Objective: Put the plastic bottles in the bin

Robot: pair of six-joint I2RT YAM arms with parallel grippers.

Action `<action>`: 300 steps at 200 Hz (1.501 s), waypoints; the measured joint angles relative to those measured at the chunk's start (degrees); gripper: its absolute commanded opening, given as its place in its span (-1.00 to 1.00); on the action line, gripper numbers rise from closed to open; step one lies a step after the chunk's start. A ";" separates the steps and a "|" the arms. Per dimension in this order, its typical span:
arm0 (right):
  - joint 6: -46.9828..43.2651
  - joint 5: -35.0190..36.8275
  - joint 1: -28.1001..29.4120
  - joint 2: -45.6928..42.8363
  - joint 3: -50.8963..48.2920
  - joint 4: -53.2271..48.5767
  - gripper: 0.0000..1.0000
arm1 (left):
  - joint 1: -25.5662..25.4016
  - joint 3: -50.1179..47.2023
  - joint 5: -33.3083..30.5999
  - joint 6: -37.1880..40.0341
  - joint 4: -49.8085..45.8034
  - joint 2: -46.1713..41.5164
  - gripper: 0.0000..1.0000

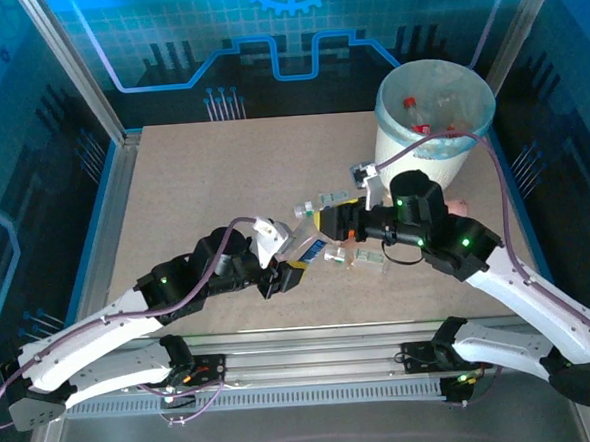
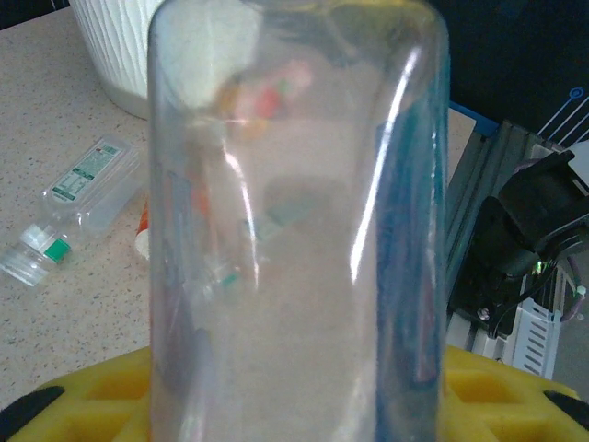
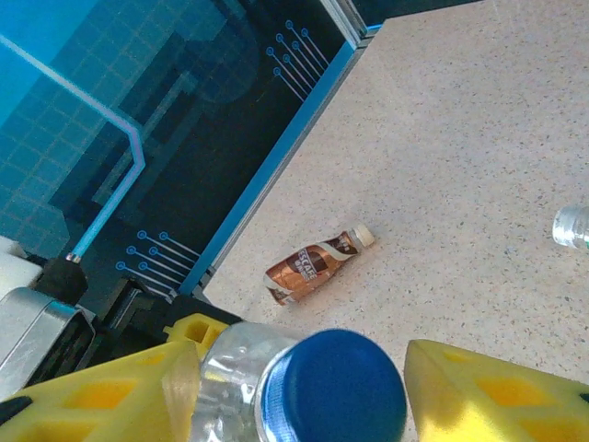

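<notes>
My left gripper [image 1: 296, 266] is shut on a clear plastic bottle [image 2: 294, 230] held up close to its camera, with its yellow fingers [image 2: 502, 391] showing on either side. My right gripper [image 1: 330, 221] meets it over the table's middle and is closing on a clear bottle with a blue cap [image 3: 336, 391], held above the table. It is the same bottle that my left gripper holds. The bin [image 1: 401, 149], a white bucket with a light-blue liner, stands at the back right with red-capped bottles [image 1: 416, 113] inside. More bottles [image 1: 362, 259] lie just under the right gripper.
A brown-labelled bottle [image 3: 317, 265] lies near the table's blue-edged side. A flat clear bottle with a green label [image 2: 87, 180] and a green cap ring lies by the bin's wall [image 2: 101, 46]. Another clear bottle [image 1: 331, 199] and a pink one [image 1: 459, 206] lie near the bin.
</notes>
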 measured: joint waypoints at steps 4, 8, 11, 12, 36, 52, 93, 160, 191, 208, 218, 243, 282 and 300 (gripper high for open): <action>0.04 0.04 0.09 0.22 0.13 -0.02 0.12 | 0.00 -0.02 0.09 0.09 0.09 -0.02 -0.04; 0.07 0.20 0.13 0.44 0.20 0.00 0.08 | 0.00 -0.04 0.11 0.20 0.15 -0.11 -0.04; 0.02 0.26 0.17 0.57 0.28 -0.02 0.04 | 0.00 -0.04 0.13 0.20 0.20 -0.15 -0.04; -0.09 0.28 0.22 0.61 0.28 -0.02 0.03 | 0.00 -0.04 0.13 0.22 0.20 -0.20 -0.03; 0.28 0.87 0.39 1.05 0.39 0.02 -0.24 | 0.00 -0.35 0.13 0.39 0.48 -0.63 -0.02; 0.50 1.03 0.39 1.01 0.74 -0.04 -0.44 | 0.00 -0.44 0.13 0.61 0.61 -0.68 0.12; -1.14 3.76 0.70 0.46 3.34 -1.92 -0.82 | 0.00 -0.44 -0.59 1.57 1.40 -0.90 0.92; -20.81 27.06 -1.75 9.90 35.54 -11.41 -0.98 | 0.00 1.38 -7.26 3.34 4.42 -2.16 0.98; -30.34 36.33 -13.00 18.10 47.39 -11.02 -1.00 | 0.00 2.75 -8.11 3.43 4.92 -1.99 0.98; -33.33 39.52 -19.54 23.47 51.47 -10.97 -1.00 | 0.00 2.78 -8.48 3.41 5.03 -1.90 0.94; -34.62 40.94 -22.29 26.99 53.57 -11.23 -1.00 | 0.00 2.78 -8.52 3.43 4.98 -1.84 0.94; -37.62 44.74 -26.43 36.68 59.80 -13.77 -1.00 | 0.00 2.78 -8.98 3.45 4.70 -1.77 0.95; -39.74 50.31 -30.47 49.33 67.17 -19.85 -1.00 | 0.07 2.80 -10.05 4.72 4.76 -0.55 0.97; -40.35 51.95 -31.67 52.50 68.35 -21.94 -0.93 | 0.11 2.80 -10.45 5.35 4.79 0.90 0.98</action>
